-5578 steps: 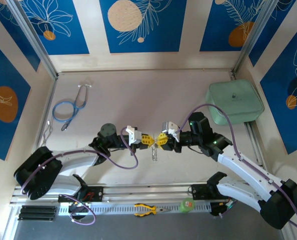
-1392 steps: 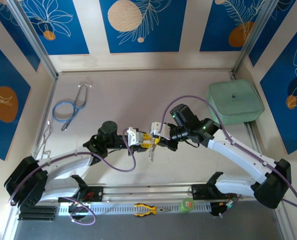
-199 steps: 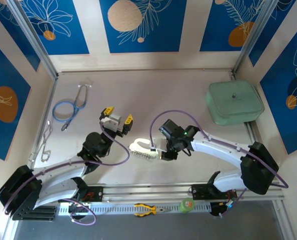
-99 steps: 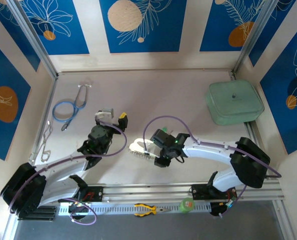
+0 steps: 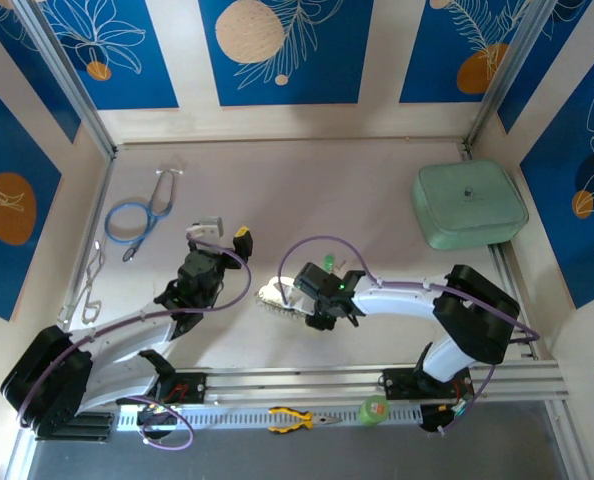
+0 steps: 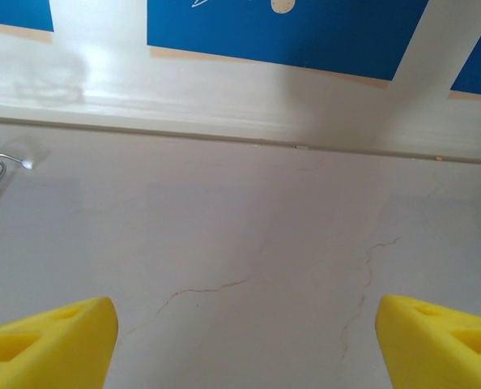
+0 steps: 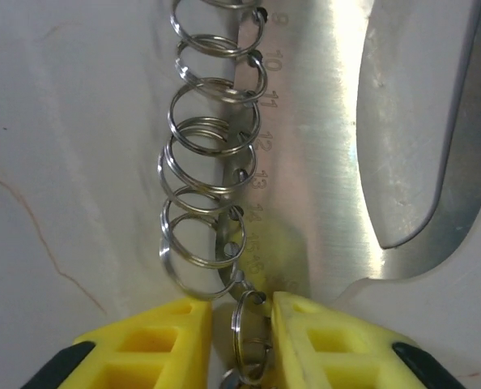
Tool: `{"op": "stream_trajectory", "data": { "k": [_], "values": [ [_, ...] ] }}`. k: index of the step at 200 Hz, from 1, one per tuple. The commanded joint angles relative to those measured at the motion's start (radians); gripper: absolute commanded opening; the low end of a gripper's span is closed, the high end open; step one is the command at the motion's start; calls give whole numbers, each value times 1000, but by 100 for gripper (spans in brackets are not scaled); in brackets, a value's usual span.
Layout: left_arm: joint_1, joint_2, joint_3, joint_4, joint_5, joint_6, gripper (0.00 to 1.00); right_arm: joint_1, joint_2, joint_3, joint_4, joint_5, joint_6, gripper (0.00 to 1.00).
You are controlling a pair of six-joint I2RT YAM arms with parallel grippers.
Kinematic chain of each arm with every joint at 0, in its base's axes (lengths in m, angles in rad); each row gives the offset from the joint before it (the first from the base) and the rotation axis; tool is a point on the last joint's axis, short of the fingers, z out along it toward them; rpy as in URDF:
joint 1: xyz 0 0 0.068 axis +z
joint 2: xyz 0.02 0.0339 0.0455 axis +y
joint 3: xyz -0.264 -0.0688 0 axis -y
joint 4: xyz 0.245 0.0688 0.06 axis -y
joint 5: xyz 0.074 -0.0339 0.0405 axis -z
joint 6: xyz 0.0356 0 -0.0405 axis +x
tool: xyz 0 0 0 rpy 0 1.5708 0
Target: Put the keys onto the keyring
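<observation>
The keyring [image 5: 271, 296], a flat metal plate with a handle and a row of silver rings, lies flat on the table in front of the arms. In the right wrist view it is a shiny plate with numbered holes [image 7: 309, 138], and the rings [image 7: 212, 138] hang off its left edge. My right gripper [image 5: 296, 300] [image 7: 242, 306] sits at the plate's near end. Its yellow jaws stand a narrow gap apart around one small end ring [image 7: 247, 336], with a sliver of space on the left. I cannot make out the keys. My left gripper [image 5: 225, 232] [image 6: 244, 324] is wide open over bare table.
A blue stethoscope [image 5: 137, 215] and silver wire clips [image 5: 92, 282] lie at the far left. A pale green case [image 5: 469, 205] sits at the right. Yellow pliers [image 5: 292, 418] and a green tape roll [image 5: 374, 408] rest on the front rail.
My right gripper came down onto the near end of the keyring, and its jaws narrowed. The left gripper moved well to the left and opened wide.
</observation>
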Motion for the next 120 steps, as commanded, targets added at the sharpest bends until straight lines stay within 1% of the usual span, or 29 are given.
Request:
{"op": "stream_trajectory", "data": {
  "k": [1, 17, 33, 86, 120],
  "values": [
    [12, -27, 10, -3, -18, -11, 82, 0, 20, -2, -13, 35, -23, 14],
    [12, -34, 11, -9, -19, -6, 82, -22, -7, -3, -22, 7, -15, 5],
    [12, -41, 12, -14, -20, -2, 82, -58, -36, -3, -46, -33, -7, 2],
    [20, -42, 17, -13, -7, 10, 82, -175, -65, 34, -123, -267, 12, 0],
    [25, -41, 19, -14, 1, 13, 81, -222, -63, 54, -130, -367, 28, 0]
  ]
}}
